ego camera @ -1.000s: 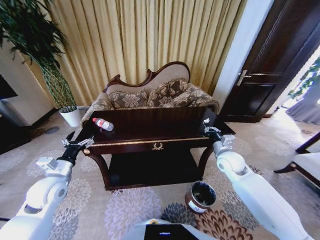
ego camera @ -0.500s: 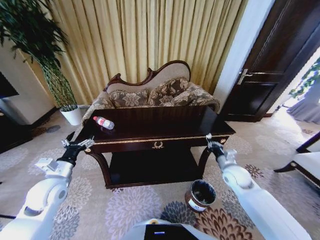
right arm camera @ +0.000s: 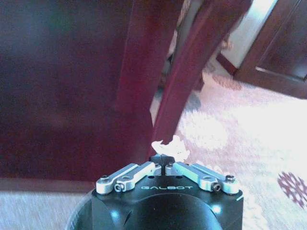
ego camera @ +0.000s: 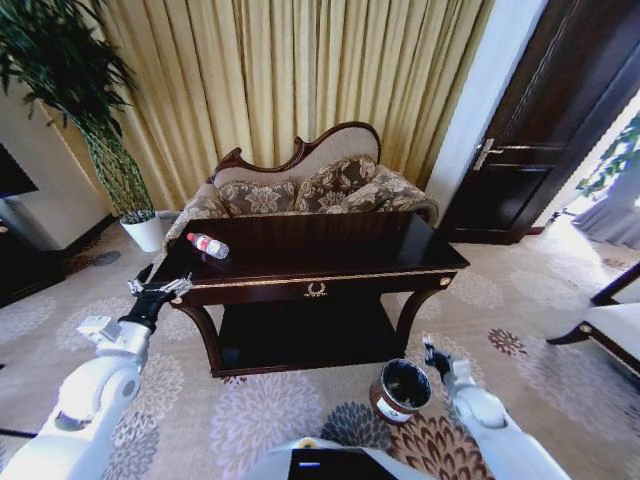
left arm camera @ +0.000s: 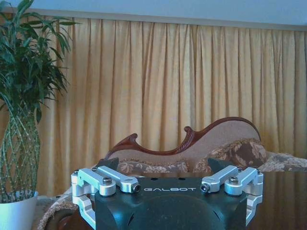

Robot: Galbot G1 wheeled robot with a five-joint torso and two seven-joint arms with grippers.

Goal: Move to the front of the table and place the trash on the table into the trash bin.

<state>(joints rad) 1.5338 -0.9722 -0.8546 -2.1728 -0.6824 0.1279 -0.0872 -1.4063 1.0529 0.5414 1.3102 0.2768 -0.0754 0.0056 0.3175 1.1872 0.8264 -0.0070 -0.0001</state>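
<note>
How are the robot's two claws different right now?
The left claw is up at tabletop height by the table's left corner, while the right claw is low beside the trash bin. The left claw is open and empty; the right claw is shut on a white crumpled scrap. Both are the same dark claw with silver linkages.

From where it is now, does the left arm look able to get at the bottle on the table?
Probably yes. The left gripper hangs open at the table's left front corner, and the bottle lies just beyond on that same end, with bare tabletop between them.
</note>
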